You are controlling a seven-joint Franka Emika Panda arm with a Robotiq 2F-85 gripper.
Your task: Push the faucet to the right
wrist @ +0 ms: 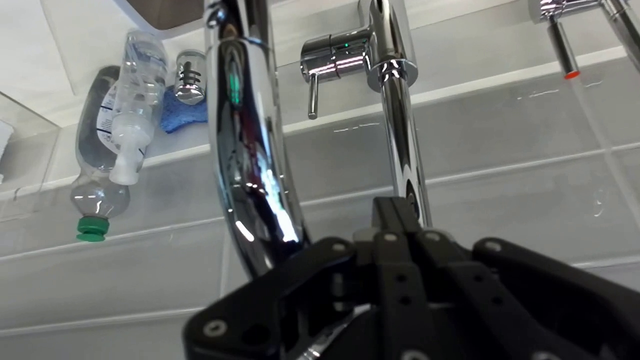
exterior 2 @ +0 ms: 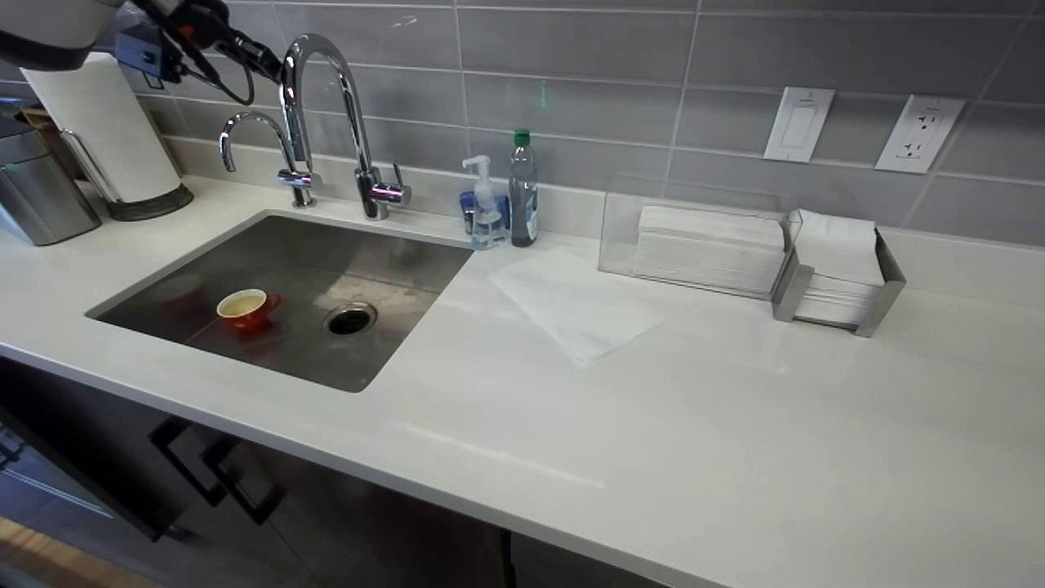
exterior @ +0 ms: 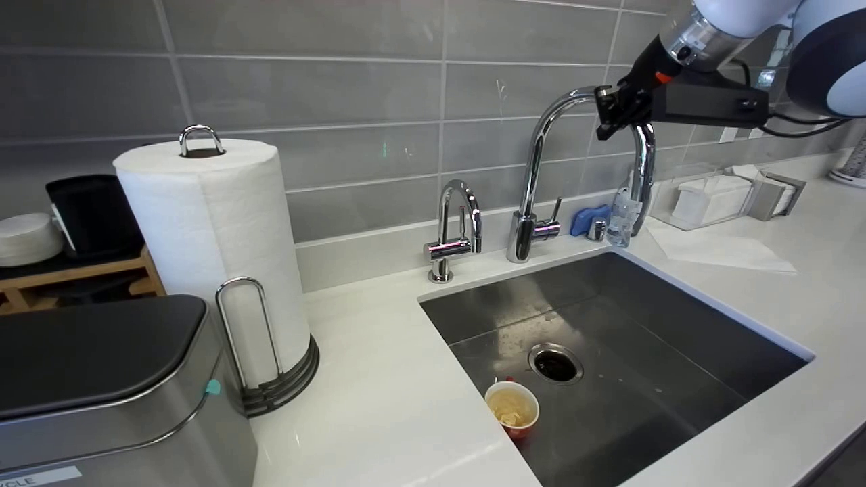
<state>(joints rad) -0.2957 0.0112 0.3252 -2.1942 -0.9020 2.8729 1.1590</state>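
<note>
In an exterior view, the paper towel roll (exterior: 203, 257) stands well left of the gripper (exterior: 604, 113) and lower; nearer, lower left, is the small tap (exterior: 448, 248). Next comes the faucet (exterior: 533, 162), its arch passing partly behind the gripper; contact cannot be told. The fingers (wrist: 384, 215) are together. Below stands the pump bottle (exterior: 620, 220); lower right, folded paper (exterior: 710, 197).

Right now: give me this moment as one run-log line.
task: push faucet right | gripper: shut, close by faucet's arch | contact: cannot tell | red mug: upright in sink
</note>
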